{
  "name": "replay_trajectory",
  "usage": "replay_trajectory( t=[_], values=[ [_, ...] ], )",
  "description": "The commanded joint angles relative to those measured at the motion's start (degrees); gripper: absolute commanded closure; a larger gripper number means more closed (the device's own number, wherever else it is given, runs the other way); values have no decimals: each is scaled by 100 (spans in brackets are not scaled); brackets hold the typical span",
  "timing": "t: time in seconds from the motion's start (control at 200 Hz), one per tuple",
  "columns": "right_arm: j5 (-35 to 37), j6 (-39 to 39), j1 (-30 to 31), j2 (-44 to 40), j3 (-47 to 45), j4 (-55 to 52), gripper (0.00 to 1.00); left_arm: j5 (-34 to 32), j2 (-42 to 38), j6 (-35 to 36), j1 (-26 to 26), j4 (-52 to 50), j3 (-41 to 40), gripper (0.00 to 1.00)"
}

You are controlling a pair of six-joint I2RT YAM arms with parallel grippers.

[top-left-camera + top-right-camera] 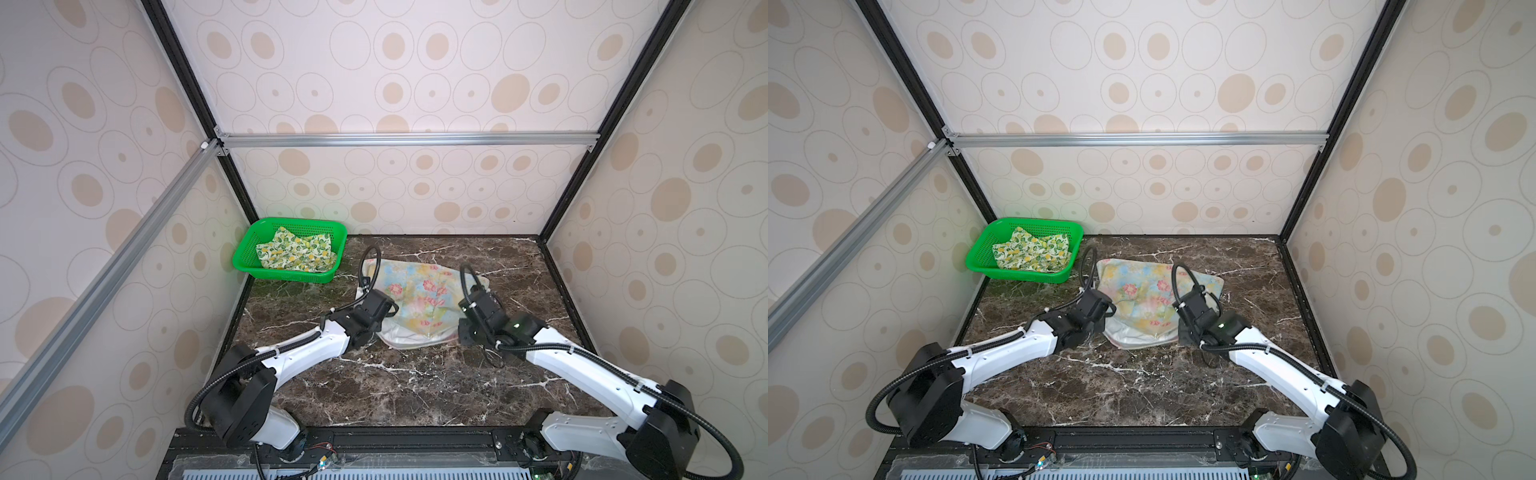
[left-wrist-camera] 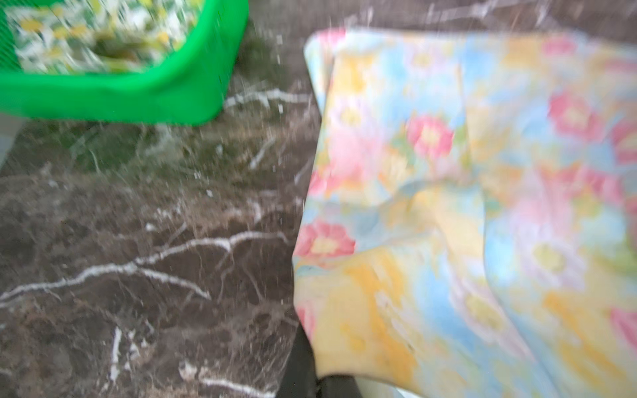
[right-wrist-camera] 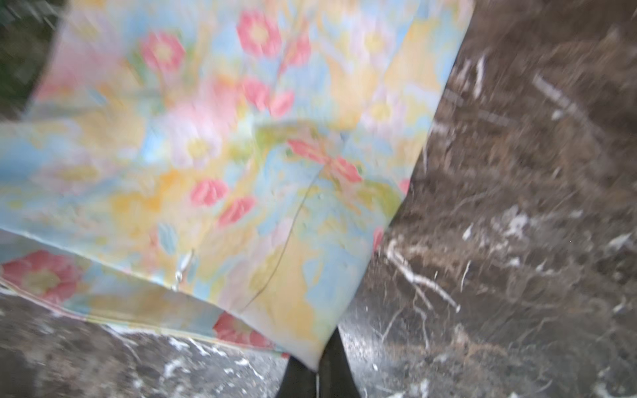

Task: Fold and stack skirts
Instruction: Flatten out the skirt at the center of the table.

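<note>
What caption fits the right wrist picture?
Right gripper shut on a corner of the flowery skirt over the marble table.

The basket (image 1: 291, 275) is sitting in the worktop's (image 1: 415, 386) far left corner, with the lemon-print skirt (image 1: 297, 251) lying in it. Right of it, the floral skirt (image 1: 419, 299) is lying between the left end effector (image 2: 319, 384) and the right end effector (image 3: 317, 377).

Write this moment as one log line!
left end effector: shut on floral skirt | right end effector: shut on floral skirt | lemon skirt: in basket

Two skirts: floral skirt (image 1: 417, 297), lemon-print skirt (image 1: 297, 251). One green basket (image 1: 291, 275). Two arms: left arm (image 1: 311, 349), right arm (image 1: 582, 370).
</note>
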Motion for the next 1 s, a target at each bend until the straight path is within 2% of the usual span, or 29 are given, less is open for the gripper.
replay_trajectory(
  t=[0.0,0.215,0.365,0.475,0.625,0.735,0.855,0.995],
  values=[
    [216,-931,-289,-199,882,-513,100,-519,-379,400,259,-388,823,100],
    [-9,-1348,-325,-270,2101,-1217,100,-772,-724,830,325,-931,2093,100],
    [22,-1484,-407,-407,2373,-1252,100,-975,-928,1173,342,-958,2382,100],
    [-177,-1667,-773,-227,2531,-1091,100,-998,-793,1444,375,-839,2641,100],
    [-761,-1778,-1593,346,2702,-583,100,-893,-96,1829,525,-503,3240,100],
    [-1006,-1804,-2060,923,3108,-299,100,-587,644,1967,833,-218,3906,100],
    [-1571,-1744,-2616,1735,3995,-211,100,-314,1612,2163,1088,-37,4975,100],
    [-1238,-2082,-2670,2495,5227,-455,100,-245,2660,2413,1152,-267,6644,100]
  ],
)
